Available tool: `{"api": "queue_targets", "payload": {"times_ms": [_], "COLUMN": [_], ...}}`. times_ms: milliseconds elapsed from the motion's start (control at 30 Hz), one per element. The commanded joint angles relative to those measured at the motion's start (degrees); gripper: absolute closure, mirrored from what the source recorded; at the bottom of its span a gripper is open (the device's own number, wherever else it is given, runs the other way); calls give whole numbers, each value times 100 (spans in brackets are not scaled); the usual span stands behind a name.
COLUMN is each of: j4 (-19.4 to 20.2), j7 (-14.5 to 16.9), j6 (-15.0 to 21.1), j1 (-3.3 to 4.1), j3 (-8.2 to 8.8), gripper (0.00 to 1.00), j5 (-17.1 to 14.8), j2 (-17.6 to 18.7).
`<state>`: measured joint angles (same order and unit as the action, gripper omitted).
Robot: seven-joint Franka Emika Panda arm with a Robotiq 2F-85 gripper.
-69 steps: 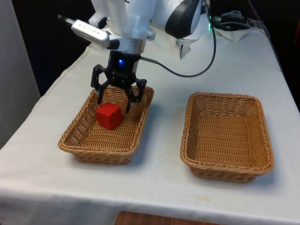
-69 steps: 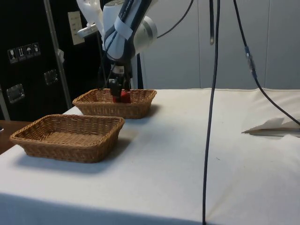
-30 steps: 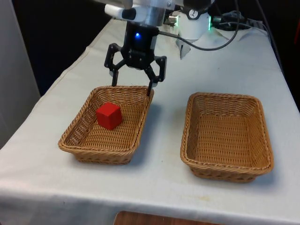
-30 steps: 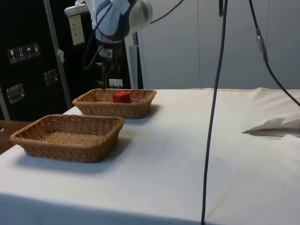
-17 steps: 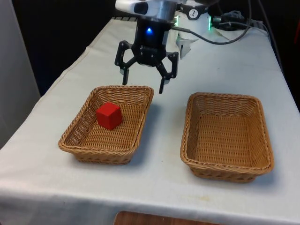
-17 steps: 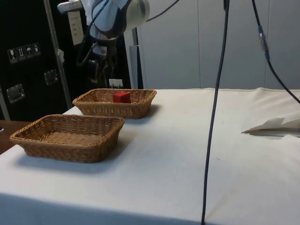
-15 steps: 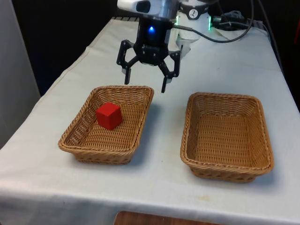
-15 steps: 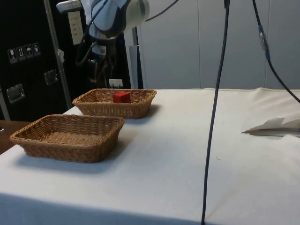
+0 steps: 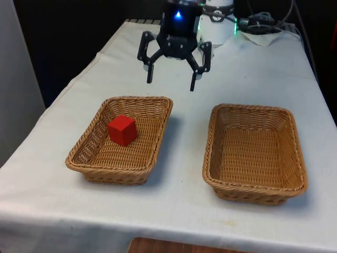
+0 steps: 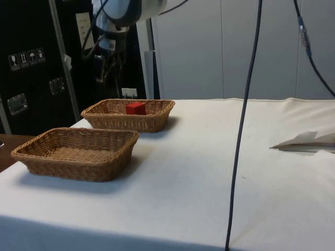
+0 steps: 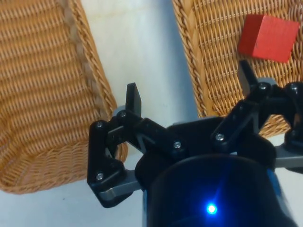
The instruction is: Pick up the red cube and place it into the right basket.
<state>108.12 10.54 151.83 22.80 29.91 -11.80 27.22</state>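
The red cube (image 9: 122, 130) lies inside the wicker basket (image 9: 84, 146) on the front view's left; I also see the red cube (image 10: 136, 108) from the side and the red cube (image 11: 268, 38) in the wrist view. The other basket (image 9: 256, 192) on the front view's right holds nothing. My gripper (image 9: 172, 81) hangs open and empty in the air, above the gap between the two baskets. From the side, my gripper (image 10: 107, 77) is well above the far basket (image 10: 120, 121). The wrist view looks down past the gripper (image 11: 189, 85) at both basket rims.
A crumpled white sheet (image 10: 306, 140) lies on the cloth at the side view's right. Black cables (image 10: 238, 125) hang down in front of the side camera. White cloth runs between the baskets (image 9: 187, 142).
My open gripper has risen out of the left basket, leaving the cube there, and has drifted toward the front view's right. The cube has not moved.
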Motion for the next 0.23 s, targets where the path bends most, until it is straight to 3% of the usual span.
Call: {"api": "queue_targets", "payload": {"times_ms": [0,200], "j4": [109,264], "j7": [-23,0], "j6": [6,29], "j1": [57,11], "j3": [40,-34], "gripper": [0,0], "j5": [69,120], "j2": [-132,-344]}}
